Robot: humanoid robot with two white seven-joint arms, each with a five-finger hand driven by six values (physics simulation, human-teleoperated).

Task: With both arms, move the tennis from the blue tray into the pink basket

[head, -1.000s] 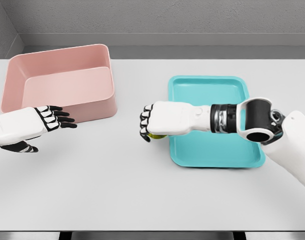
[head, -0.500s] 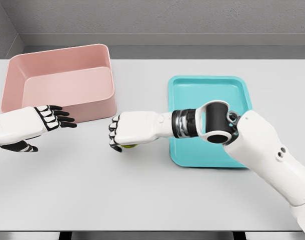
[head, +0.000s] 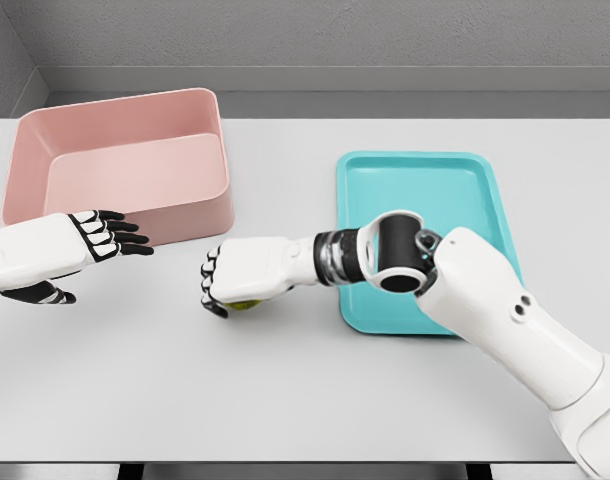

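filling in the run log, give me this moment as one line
phase: handover carry | right hand: shut on tennis ball, between tray and left hand | left hand: open, by pink basket | ball in basket: no

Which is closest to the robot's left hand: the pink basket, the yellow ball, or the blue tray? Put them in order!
Going by the head view, starting from the left hand:
1. Pink basket, just behind the hand, beside its fingertips.
2. Tennis ball, to the hand's right, held under the right hand mid-table.
3. Blue tray, farthest, on the table's right side.
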